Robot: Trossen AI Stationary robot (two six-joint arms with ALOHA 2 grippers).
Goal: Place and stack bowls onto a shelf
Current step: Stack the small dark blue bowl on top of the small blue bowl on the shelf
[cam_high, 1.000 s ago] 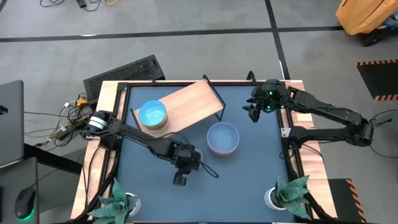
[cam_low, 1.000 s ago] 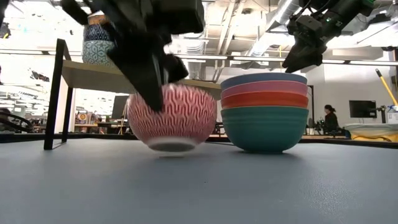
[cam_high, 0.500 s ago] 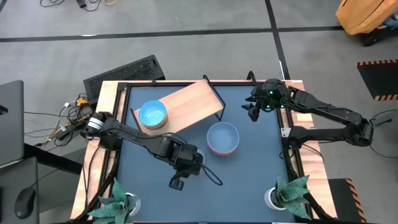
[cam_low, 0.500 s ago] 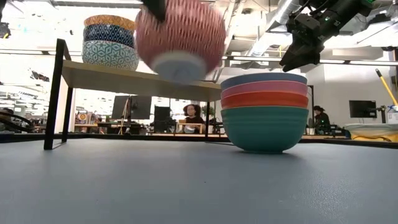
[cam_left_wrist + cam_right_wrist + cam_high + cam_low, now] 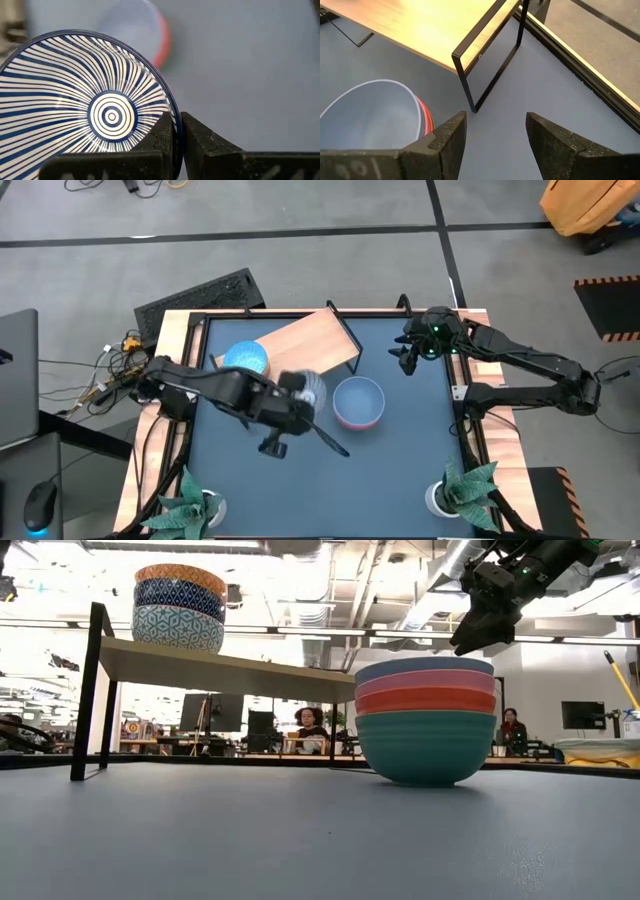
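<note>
Bowl stack (image 5: 245,361) on shelf (image 5: 310,340); second stack (image 5: 358,401) right, on table (image 5: 400,460).

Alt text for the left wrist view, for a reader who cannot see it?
The left gripper is shut on the rim of a blue-and-white striped bowl, its inside facing the camera. Beyond it, blurred, a stack of bowls sits on the dark blue tabletop.
</note>
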